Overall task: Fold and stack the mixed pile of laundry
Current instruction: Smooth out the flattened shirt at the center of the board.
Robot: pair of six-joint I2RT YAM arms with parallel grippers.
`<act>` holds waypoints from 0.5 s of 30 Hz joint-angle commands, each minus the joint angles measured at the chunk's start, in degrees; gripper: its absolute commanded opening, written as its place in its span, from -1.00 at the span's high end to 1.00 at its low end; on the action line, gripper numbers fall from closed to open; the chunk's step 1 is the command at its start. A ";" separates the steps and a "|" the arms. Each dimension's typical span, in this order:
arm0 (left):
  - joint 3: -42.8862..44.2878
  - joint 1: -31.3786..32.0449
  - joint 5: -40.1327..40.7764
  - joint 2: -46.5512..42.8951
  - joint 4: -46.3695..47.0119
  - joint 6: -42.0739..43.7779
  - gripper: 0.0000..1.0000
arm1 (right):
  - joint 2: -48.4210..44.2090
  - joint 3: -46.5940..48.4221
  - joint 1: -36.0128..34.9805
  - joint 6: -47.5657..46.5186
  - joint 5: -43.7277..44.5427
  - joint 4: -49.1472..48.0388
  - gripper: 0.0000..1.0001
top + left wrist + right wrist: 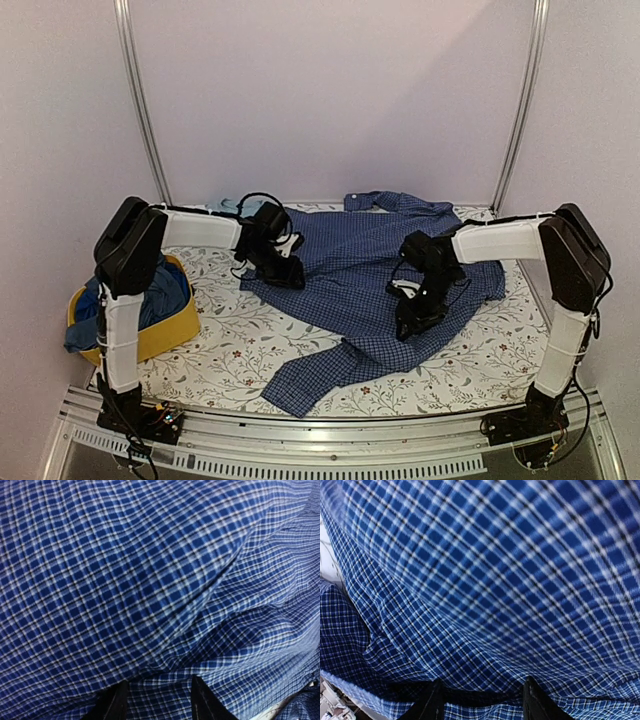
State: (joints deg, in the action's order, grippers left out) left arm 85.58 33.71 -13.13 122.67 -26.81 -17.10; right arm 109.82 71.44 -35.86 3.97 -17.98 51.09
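Left wrist: rumpled checked shirt.

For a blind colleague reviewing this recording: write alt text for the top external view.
A navy-and-white checked shirt lies spread across a floral table cover, one sleeve trailing toward the near edge. The left gripper and right gripper are down on it, one at each side. A yellow basket at left holds blue clothes.

The shirt lies spread on the worktop. The basket stands left of the shirt, with clothes in it. The left tool sits at the shirt's left edge, and the right tool on its right part.
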 commanded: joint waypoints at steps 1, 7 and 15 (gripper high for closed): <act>-3.47 -1.12 0.55 2.12 -2.29 -1.48 0.16 | -4.80 -8.10 0.00 3.71 -2.89 2.35 -0.02; -4.45 -1.50 0.92 2.41 -1.98 -2.55 0.19 | -16.33 -15.22 0.00 10.36 -4.49 5.84 -0.01; -4.37 -1.73 0.35 1.09 -1.69 -3.31 0.14 | -30.36 -24.59 0.00 19.04 -5.73 13.25 0.04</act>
State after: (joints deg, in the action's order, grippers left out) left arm 83.72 32.67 -13.98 122.48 -24.91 -19.55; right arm 85.41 50.54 -35.86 16.91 -22.31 58.81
